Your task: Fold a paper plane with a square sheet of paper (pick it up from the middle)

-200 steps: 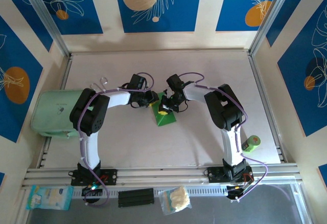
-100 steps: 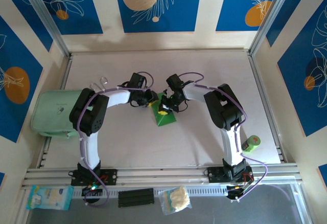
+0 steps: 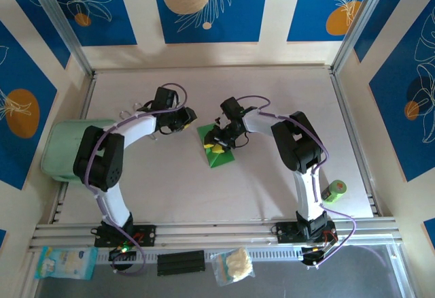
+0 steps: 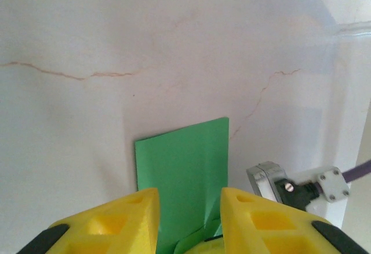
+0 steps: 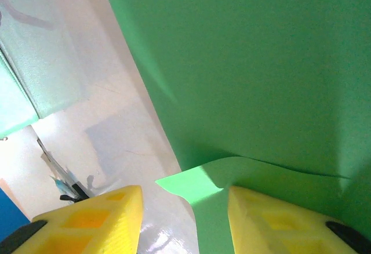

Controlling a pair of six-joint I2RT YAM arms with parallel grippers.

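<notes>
The square sheet of paper (image 3: 219, 155), bright green and folded to a point that faces the near edge, lies flat mid-table. My right gripper (image 3: 217, 141) hovers low over its far half. In the right wrist view that gripper (image 5: 185, 199) stands open, and a lifted paper flap (image 5: 203, 181) curls up between the yellow fingers, against the right one. My left gripper (image 3: 186, 117) sits apart from the paper, to its left. In the left wrist view it (image 4: 190, 199) is open with nothing gripped, and the paper's straight edge (image 4: 182, 161) lies on the table just ahead.
A pale mint-green pouch (image 3: 64, 150) lies at the table's left edge. A small green roll (image 3: 335, 190) stands near the right rail. A pair of scissors lies behind the left arm. The right arm's metal bracket (image 4: 269, 180) sits close beside the paper.
My right gripper has gone from shut to open, and the paper flap now stands free. The left arm has drawn back to the left, away from the paper.
</notes>
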